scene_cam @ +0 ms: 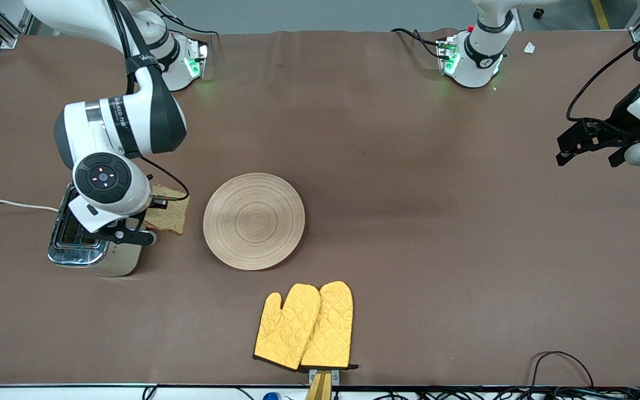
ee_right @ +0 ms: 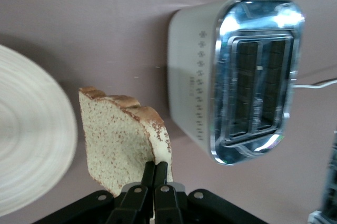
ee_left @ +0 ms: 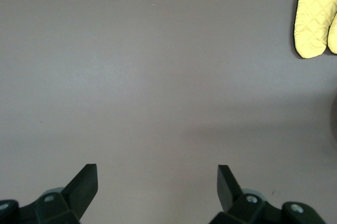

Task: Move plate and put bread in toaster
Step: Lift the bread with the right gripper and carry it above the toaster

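Bread [ee_right: 124, 147] clamped in right gripper [ee_right: 154, 174] mid-left of front frame beside toaster [ee_right: 237, 76], slots empty; plate [scene_cam: 254, 221] centre; left gripper [ee_left: 157, 187] apart, waiting.

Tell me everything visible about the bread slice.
The bread is one brown, speckled wholegrain slice with a darker crust, roughly square. The right gripper is shut on its crust edge, holding it edge-on in the air beside the toaster, not in either slot. In the front view it shows between the toaster and the plate.
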You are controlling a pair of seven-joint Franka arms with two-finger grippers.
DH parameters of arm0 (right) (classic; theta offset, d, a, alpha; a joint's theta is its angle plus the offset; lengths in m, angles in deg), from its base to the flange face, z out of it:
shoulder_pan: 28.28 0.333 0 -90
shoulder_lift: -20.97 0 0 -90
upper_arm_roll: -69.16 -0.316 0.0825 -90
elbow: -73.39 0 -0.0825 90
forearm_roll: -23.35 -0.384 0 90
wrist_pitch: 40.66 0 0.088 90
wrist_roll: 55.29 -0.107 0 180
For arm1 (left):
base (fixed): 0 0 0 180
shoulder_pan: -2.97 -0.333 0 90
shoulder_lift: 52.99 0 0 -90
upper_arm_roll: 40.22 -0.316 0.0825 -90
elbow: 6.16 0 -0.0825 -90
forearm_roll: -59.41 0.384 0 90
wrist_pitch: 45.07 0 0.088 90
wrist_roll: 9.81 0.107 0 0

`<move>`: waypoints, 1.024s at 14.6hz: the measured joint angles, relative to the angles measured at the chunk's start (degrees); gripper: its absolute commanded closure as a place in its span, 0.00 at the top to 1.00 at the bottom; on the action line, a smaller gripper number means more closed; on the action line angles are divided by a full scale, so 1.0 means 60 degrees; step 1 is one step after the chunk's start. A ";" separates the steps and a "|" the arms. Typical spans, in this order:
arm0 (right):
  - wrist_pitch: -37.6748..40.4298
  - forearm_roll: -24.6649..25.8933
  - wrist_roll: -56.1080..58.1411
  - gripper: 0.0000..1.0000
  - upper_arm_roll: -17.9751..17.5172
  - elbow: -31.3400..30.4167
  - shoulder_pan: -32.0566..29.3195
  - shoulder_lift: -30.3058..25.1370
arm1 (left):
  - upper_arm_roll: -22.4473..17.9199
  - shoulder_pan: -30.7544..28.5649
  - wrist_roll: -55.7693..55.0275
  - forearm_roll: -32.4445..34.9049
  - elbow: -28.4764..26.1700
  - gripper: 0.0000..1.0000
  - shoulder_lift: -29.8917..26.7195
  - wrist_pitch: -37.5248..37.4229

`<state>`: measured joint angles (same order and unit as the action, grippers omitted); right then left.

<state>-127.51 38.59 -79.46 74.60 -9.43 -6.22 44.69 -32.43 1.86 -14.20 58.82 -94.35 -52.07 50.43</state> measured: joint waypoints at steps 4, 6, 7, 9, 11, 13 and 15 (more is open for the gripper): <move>0.0387 0.1472 0.0373 0.00 -0.0046 0.0008 0.0071 -0.0061 | 0.0000 0.0000 -0.0004 0.0000 0.0056 1.00 0.0000 0.0000; 0.0421 0.1947 0.0650 0.00 -0.0049 0.0011 0.0074 -0.0076 | 0.0000 0.0000 -0.0005 0.0000 0.0097 1.00 0.0000 0.0000; 0.0428 0.2151 0.0846 0.00 -0.0049 0.0012 0.0074 -0.0082 | 0.0000 0.0000 -0.0005 0.0000 0.0107 1.00 0.0000 0.0000; 0.0445 0.2522 0.1121 0.00 -0.0037 0.0017 0.0060 -0.0097 | 0.0000 0.0000 -0.0006 0.0000 0.0113 1.00 0.0000 0.0000; 0.0473 0.2645 0.1176 0.00 0.0001 0.0026 -0.0002 -0.0106 | 0.0000 0.0000 -0.0006 0.0000 0.0119 1.00 0.0000 0.0000; 0.0523 0.2878 0.1195 0.00 0.0091 0.0029 -0.0139 -0.0110 | -0.0001 -0.0001 -0.0007 0.0000 0.0137 1.00 0.0000 0.0000; 0.0540 0.3250 0.1247 0.00 0.0119 0.0029 -0.0278 -0.0110 | -0.0004 -0.0001 -0.0008 0.0000 0.0156 1.00 0.0000 0.0000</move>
<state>-124.27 58.09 -71.97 75.31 -9.25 -7.89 44.04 -32.45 1.86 -14.24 58.82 -93.41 -52.07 50.43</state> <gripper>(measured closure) 0.978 0.000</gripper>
